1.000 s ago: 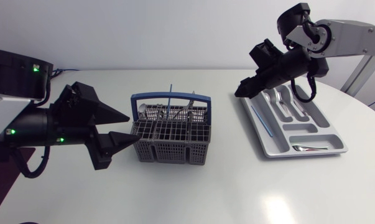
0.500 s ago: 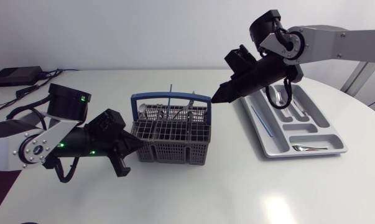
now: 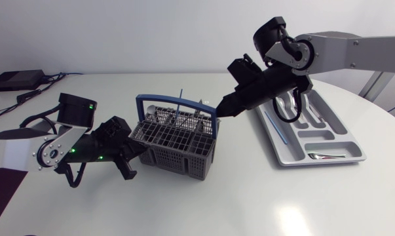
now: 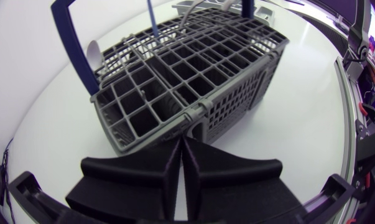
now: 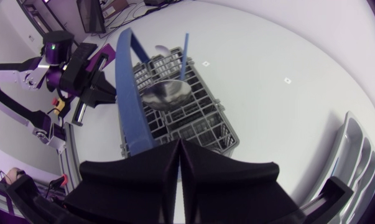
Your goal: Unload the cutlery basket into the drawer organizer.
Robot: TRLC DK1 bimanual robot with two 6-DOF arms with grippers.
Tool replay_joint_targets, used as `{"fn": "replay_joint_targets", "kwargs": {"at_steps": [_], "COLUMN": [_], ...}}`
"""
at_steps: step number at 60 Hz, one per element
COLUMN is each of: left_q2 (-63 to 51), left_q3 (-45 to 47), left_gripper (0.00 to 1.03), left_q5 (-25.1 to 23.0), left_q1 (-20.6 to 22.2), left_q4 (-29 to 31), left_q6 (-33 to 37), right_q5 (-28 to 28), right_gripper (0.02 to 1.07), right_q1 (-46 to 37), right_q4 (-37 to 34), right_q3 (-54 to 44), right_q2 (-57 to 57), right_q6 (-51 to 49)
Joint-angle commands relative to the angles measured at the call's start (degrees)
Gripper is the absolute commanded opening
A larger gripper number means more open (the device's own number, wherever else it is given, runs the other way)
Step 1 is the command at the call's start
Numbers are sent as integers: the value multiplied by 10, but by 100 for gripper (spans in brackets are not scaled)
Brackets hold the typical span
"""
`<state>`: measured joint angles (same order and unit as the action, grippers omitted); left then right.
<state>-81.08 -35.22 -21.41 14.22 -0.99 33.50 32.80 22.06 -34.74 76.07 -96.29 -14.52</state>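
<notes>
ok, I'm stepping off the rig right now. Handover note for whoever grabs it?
Left end effector: shut, empty, tips against the side wall of the cutlery basket, which appears turned.
Right end effector: shut, empty, tip at the basket's handle on the organizer side.
Done: the drawer organizer holds a blue rod in its long slot, several pieces in its far compartments, and a lone spoon in its end compartment.
To do: the basket holds an upright blue stick, a large spoon and more cutlery I can't make out.
</notes>
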Motion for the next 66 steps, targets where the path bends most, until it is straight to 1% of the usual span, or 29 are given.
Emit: {"fn": "replay_joint_targets", "kwargs": {"at_steps": [1,4,9,12,19,22,27,38,45,55,66], "left_q2": [-12,-12,-8,1,31,30,15,-11,-25,-44,-68], "left_q3": [6,6,7,10,20,17,11,7,0,-18,-40], "left_gripper": [4,4,4,4,4,4,4,4,4,4,4], "left_q5": [1,1,1,1,-2,-4,-6,-6,8,19,25], "left_q1": [-8,-10,-20,-25,-53,-64,-71,-60,-44,-36,-24], "left_q4": [-16,-16,-16,-14,-9,-9,-15,-33,-53,-70,-91], "left_q6": [15,16,17,17,26,29,32,32,26,17,-1], "right_q5": [10,4,2,1,-1,-8,-17,-27,-38,-37,-22], "right_gripper": [8,8,8,8,8,8,8,8,8,8,8], "right_q1": [31,41,33,14,-43,-58,-74,-84,-72,-48,-25], "right_q4": [-18,-19,-18,-18,-13,-10,14,53,74,71,63], "right_q3": [-37,-51,-58,-58,-53,-52,-58,-63,-66,-67,-95], "right_q2": [33,50,67,73,62,47,26,-26,-56,-63,-39], "right_q6": [13,12,11,5,-8,-13,-14,-13,-11,-10,-14]}}
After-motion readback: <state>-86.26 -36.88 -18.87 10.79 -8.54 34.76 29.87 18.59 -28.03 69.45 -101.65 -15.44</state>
